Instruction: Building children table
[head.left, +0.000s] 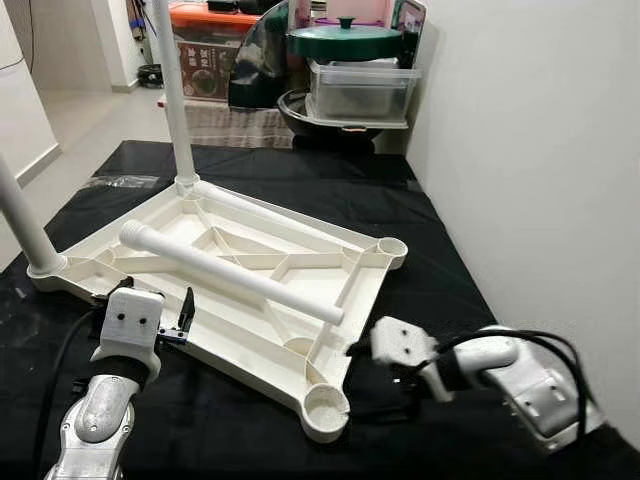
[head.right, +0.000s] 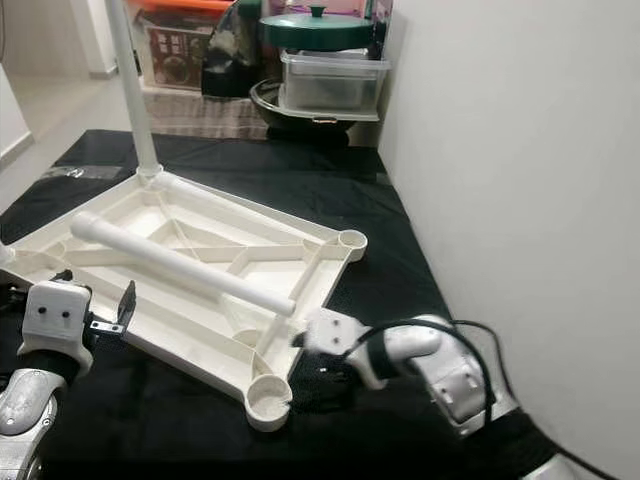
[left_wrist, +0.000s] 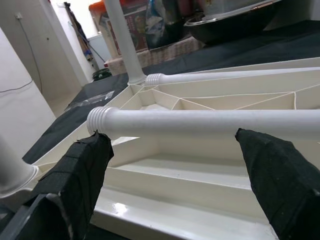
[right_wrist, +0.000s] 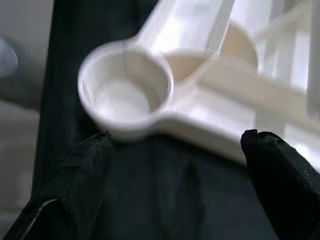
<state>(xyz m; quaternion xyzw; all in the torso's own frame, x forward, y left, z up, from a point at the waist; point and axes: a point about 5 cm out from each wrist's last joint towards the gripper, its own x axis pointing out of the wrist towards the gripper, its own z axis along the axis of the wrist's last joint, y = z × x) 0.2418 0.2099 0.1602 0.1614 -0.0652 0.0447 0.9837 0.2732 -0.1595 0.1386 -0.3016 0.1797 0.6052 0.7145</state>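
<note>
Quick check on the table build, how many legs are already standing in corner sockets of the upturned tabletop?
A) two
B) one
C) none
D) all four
A: two legs stand upright in the far corner sockets, one leg and another leg, while a third leg lies loose across the tabletop and the near corner socket is unfilled.

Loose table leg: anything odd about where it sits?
Yes. The loose leg lies flat, diagonally across the ribs of the upside-down tabletop, not in a socket. Two legs stand upright in corners; the near corner socket is empty. Both pincers are open.
</note>
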